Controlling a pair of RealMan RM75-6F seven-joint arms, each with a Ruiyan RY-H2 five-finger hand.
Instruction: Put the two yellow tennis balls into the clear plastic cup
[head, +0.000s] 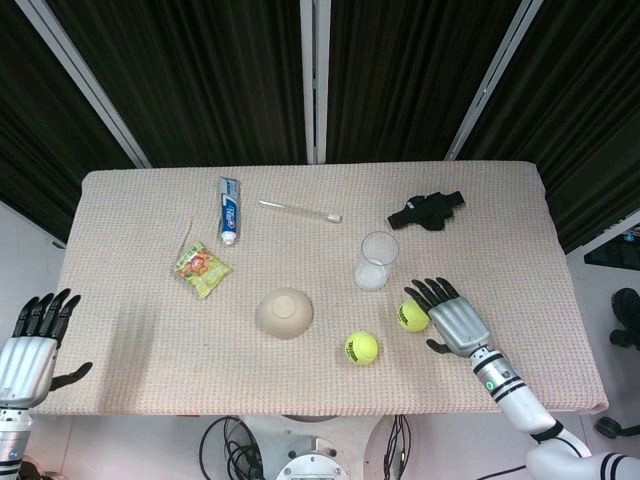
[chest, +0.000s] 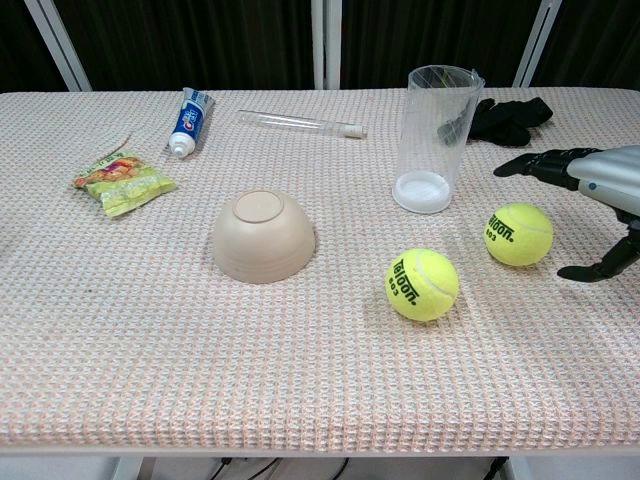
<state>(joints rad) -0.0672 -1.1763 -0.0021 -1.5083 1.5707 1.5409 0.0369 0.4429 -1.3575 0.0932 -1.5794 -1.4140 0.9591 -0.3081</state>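
Bright even overhead light, sharp, soft shadows

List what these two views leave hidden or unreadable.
- Right hand: the chest view's right edge cuts off its wrist and arm.
- Left hand: absent from the chest view; its wrist is cut by the head view's bottom edge.
- Snack packet: print too small in both views.
- Black cloth: partly behind the cup in the chest view.

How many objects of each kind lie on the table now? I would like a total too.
Tennis balls: 2
Clear plastic cup: 1
Upturned beige bowl: 1
Toothpaste tube: 1
Snack packet: 1
Clear tube: 1
Black cloth item: 1
Total: 8
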